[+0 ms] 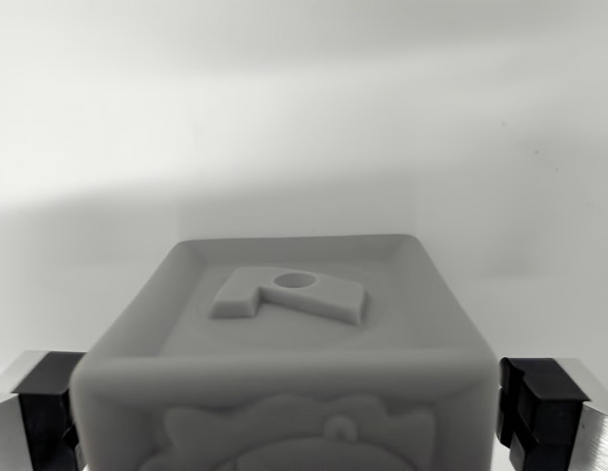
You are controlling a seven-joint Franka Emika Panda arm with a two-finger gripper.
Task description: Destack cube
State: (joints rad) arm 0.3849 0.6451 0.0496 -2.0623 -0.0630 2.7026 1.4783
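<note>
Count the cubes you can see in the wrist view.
1: the cube sits low in the middle, between the gripper fingers. Any cube beneath it would be hidden.

Pale cube on white surface

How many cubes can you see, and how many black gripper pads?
Cubes: 1, the pale cube with a raised shape on top; whatever is under it is hidden.
Black pads: 2, a left pad and a right pad, one each side of the cube.
Total: 3.
</note>
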